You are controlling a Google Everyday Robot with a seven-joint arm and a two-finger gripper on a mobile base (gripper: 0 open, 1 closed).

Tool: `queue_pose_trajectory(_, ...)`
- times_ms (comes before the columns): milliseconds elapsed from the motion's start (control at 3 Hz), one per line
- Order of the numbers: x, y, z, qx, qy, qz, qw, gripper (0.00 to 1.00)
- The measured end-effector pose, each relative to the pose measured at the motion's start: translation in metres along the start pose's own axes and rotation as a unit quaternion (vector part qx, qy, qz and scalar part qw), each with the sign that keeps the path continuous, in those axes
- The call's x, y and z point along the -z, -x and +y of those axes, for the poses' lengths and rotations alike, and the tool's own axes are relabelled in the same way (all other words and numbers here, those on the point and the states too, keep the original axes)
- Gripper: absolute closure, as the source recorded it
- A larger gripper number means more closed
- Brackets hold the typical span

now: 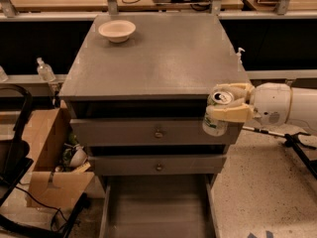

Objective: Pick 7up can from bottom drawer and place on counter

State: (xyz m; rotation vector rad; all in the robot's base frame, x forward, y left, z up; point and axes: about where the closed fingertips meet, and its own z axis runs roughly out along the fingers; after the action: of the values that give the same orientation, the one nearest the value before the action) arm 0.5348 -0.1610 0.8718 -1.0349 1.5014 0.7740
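My gripper (pixel 225 102) reaches in from the right and is shut on the 7up can (pixel 216 114), a silver-lidded can with a green and white body. I hold it upright in the air just off the front right corner of the counter (pixel 158 58), about level with the counter top. The bottom drawer (pixel 157 205) is pulled open below, its grey floor bare.
A cream bowl (pixel 117 30) sits at the counter's back left. Two shut drawer fronts with brass knobs (pixel 158 133) lie below the counter. A cardboard box (pixel 52 157) stands to the left on the floor. A pump bottle (pixel 44 69) is on the left ledge.
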Motion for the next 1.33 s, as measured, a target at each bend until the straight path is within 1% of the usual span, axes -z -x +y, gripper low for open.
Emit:
queue_pose_trajectory(333,0.000,0.000,0.000,0.000,0.000,0.000,1.0000,1.00)
queue_pose_trajectory(667,0.003,0.021,-0.015,0.005,-0.004,0.000,1.0000,1.00)
queue_pose_trajectory(1000,0.001,0.054,-0.044,0.007,-0.007,0.005,0.9999,1.00)
queue_pose_trajectory(1333,-0.027,0.076,-0.085,0.001,0.014,-0.003,0.9999,1.00)
